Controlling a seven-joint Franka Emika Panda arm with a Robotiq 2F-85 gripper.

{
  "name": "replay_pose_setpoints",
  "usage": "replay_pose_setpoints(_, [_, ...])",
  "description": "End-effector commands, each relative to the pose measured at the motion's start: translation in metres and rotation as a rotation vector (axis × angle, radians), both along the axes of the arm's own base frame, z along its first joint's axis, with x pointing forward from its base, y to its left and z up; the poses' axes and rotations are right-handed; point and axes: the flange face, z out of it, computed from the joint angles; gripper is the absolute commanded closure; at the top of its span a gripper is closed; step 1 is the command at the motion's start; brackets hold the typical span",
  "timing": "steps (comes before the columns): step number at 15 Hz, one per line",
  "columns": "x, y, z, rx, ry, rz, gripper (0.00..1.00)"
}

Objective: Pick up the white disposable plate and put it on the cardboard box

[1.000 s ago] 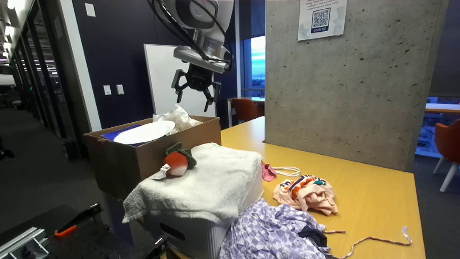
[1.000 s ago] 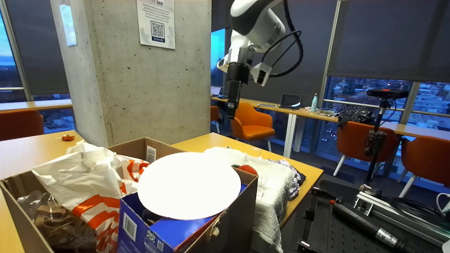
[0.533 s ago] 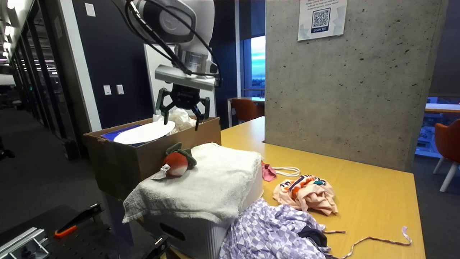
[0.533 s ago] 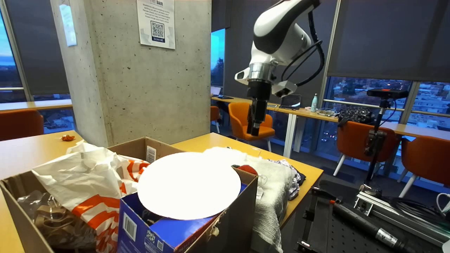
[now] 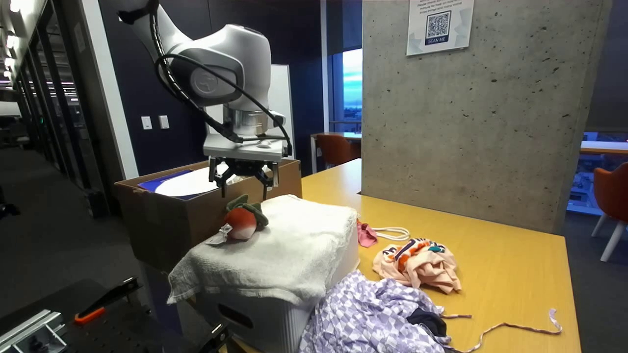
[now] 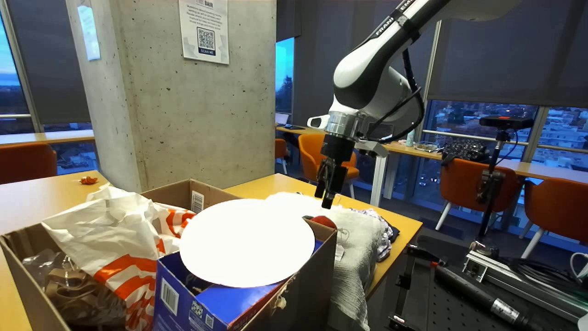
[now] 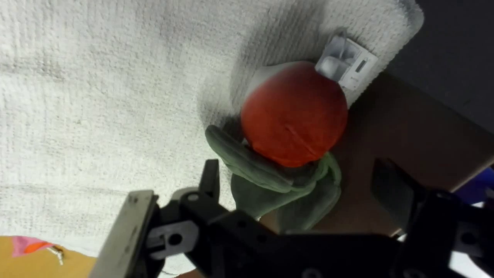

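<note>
The white disposable plate (image 5: 182,183) lies tilted on a blue box inside the cardboard box (image 5: 216,211); both also show in an exterior view, the plate (image 6: 248,243) and the carton wall (image 6: 317,266). The red-orange plush item (image 5: 240,223) with green leaves lies on a white towel, not on the plate, and fills the middle of the wrist view (image 7: 293,112). My gripper (image 5: 244,195) is open and empty, pointing down above the plush. In the wrist view my fingertips (image 7: 296,164) stand apart on either side of the green leaves.
The white towel (image 5: 289,245) covers a grey bin (image 5: 255,318) beside the carton. A white bag with orange stripes (image 6: 124,225) and the blue box (image 6: 183,294) stick up in the carton. Purple checked cloth (image 5: 373,314) and peach cloth (image 5: 417,264) lie on the yellow table (image 5: 510,264).
My gripper has come down, staying open, from high above the carton to just above the plush on the towel. The plate, carton and plush have not moved.
</note>
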Motion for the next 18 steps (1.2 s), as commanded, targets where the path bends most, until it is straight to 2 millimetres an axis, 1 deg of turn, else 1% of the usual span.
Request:
replay_pose_setpoints(1, [0.003,0.011,-0.019,0.011,-0.018,0.031,0.00])
replay_pose_setpoints(4, [0.000,0.018,-0.037,0.004,0.010,0.047,0.00])
replay_pose_setpoints(7, [-0.005,0.015,-0.051,-0.022,0.047,0.078,0.00])
replay_pose_setpoints(8, [-0.006,0.012,-0.055,-0.031,0.052,0.087,0.23])
replay_pose_setpoints(9, [-0.005,0.009,-0.058,-0.038,0.056,0.093,0.28])
replay_pose_setpoints(11, [-0.004,0.003,-0.061,-0.045,0.059,0.093,0.42])
replay_pose_setpoints(12, [-0.004,0.000,-0.060,-0.046,0.059,0.091,0.51])
replay_pose_setpoints(16, [-0.004,-0.008,-0.057,-0.055,0.059,0.078,0.79])
replay_pose_setpoints(18, [-0.004,-0.015,-0.054,-0.100,0.050,0.089,0.93])
